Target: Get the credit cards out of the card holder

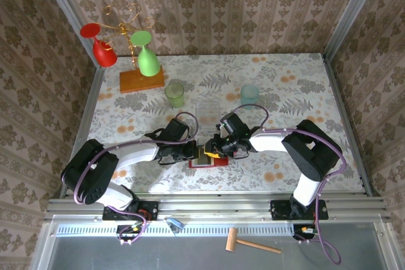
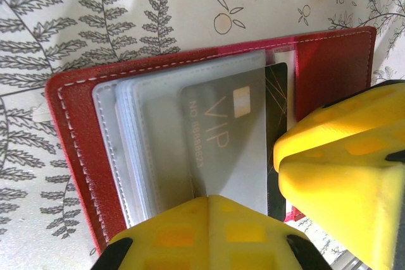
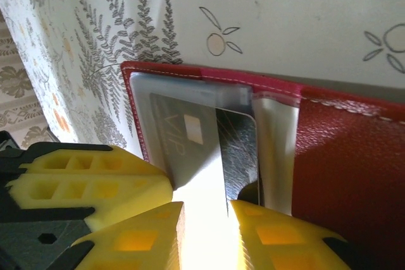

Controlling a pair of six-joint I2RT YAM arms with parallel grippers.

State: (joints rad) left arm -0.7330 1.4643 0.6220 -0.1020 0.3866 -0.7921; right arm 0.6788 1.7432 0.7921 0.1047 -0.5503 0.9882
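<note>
1. We see the red card holder [image 1: 219,163] lying open on the table [image 1: 285,80], toward 6 o'clock from its middle, between both grippers.
2. The left gripper [image 1: 197,152], reaching in from 9 o'clock, is fully closed, its tips pressing on the clear pockets [image 2: 120,143].
3. The right gripper [image 3: 205,219], coming from 3 o'clock, stands narrow, open around the edge of the grey VIP card [image 3: 183,134], which sits mostly inside its pocket.

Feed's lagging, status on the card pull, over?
Left gripper jaws shut, on card holder. Right gripper jaws open around VIP card, partly out. Nothing blocking.
</note>
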